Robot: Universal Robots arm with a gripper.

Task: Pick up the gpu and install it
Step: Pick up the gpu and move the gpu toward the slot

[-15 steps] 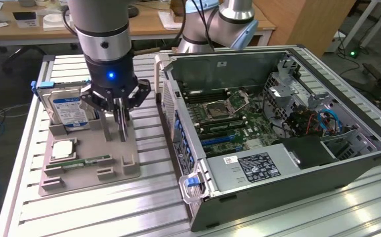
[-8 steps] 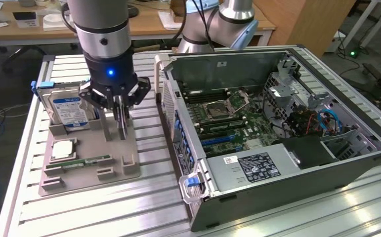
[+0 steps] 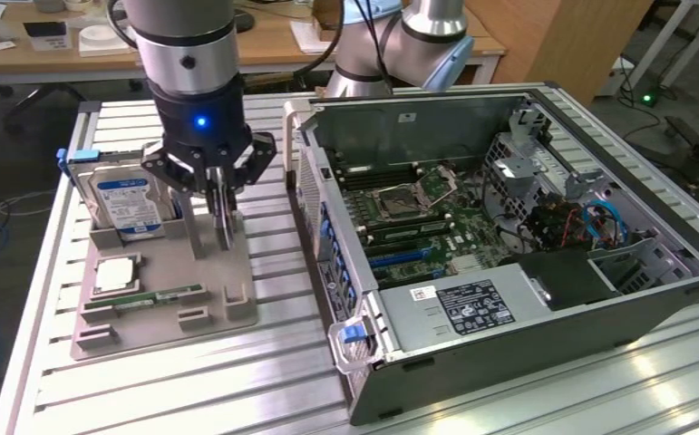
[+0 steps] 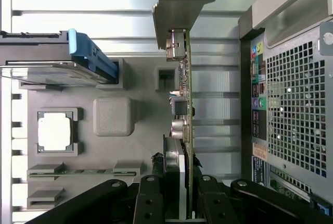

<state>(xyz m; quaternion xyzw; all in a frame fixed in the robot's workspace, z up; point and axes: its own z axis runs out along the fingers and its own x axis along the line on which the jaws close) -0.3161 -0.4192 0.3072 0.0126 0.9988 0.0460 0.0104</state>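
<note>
Left of centre in the exterior view, the gpu (image 3: 225,225) is held upright, clamped by the claw (image 3: 215,186).

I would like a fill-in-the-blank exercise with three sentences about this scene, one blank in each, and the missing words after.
The gripper is shut on the gpu, which is ____ the computer case.
The hard drive stands on the exterior view's ____ of the gpu.
The light on the arm's wrist glows ____.
Missing words: outside; left; blue.
</note>
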